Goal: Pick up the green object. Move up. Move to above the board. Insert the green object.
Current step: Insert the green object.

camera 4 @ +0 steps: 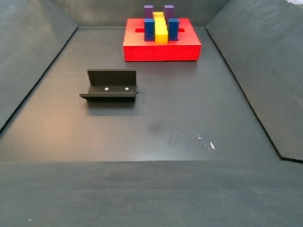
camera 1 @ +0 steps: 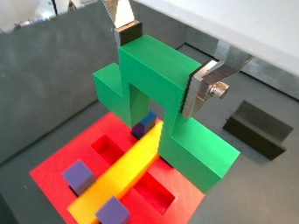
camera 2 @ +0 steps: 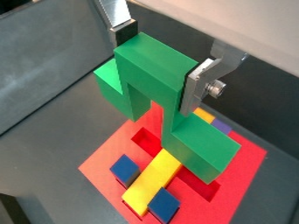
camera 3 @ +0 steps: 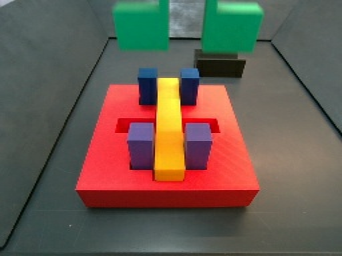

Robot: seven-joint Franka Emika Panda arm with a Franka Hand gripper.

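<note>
My gripper (camera 1: 163, 61) is shut on the green object (camera 1: 152, 77), its silver fingers clamping the taller centre block from both sides; both wrist views show this (camera 2: 162, 63). I hold the piece in the air above the red board (camera 1: 49, 171), with its two lower side blocks pointing down. In a side view only the two green lobes (camera 3: 140, 25) show at the top edge, above the board's far end (camera 3: 107, 160); the gripper is out of that view. The board carries a long yellow bar (camera 3: 168, 125) with blue and purple blocks (camera 3: 140, 145) beside it.
The dark L-shaped fixture (camera 4: 110, 87) stands on the grey floor apart from the board (camera 4: 160, 51); it also shows beyond the board in a side view (camera 3: 221, 67) and in a wrist view (camera 1: 260, 127). Grey walls enclose the floor.
</note>
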